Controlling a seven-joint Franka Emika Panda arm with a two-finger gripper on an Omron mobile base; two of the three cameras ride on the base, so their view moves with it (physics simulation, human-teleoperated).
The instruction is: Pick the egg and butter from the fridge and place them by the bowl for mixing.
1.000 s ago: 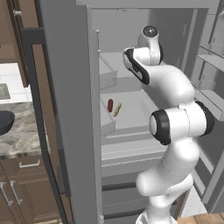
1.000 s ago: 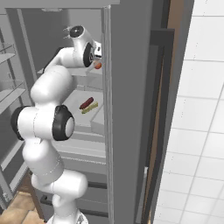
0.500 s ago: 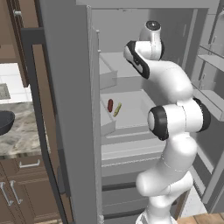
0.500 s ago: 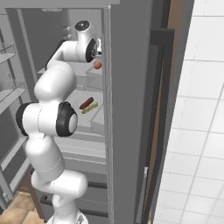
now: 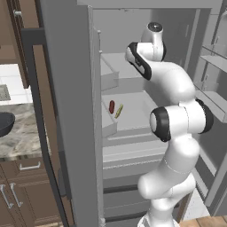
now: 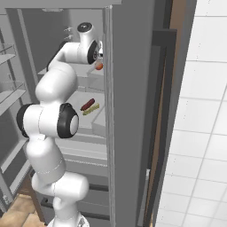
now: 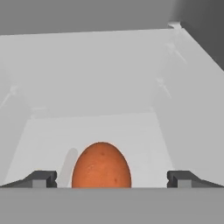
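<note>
The orange-brown egg [image 7: 101, 166] sits on the pale upper shelf of the grey fridge [image 5: 71, 111]. My gripper [image 7: 111, 180] is open, its two fingertips [image 7: 41, 179] standing wide on either side of the egg with clear gaps. From the right base view the egg [image 6: 99, 66] shows just beside the hand, at the edge of the fridge wall [image 6: 128, 111]. The slender yellow butter [image 5: 119, 111] lies one shelf lower, and from the other side the butter [image 6: 91, 110] is seen below the arm. The dark bowl [image 5: 4, 123] rests on the counter at far left.
A dark red oblong item [image 5: 111, 106] lies next to the butter. The open fridge door with its shelves [image 5: 213, 62] stands at the right. Brown wooden cabinets [image 5: 22, 195] sit under the stone counter. A white tiled wall [image 6: 199, 133] lies right of the fridge.
The arm has stretched higher and deeper into the fridge, bringing the hand onto the upper shelf at the egg. The jaws stayed open.
</note>
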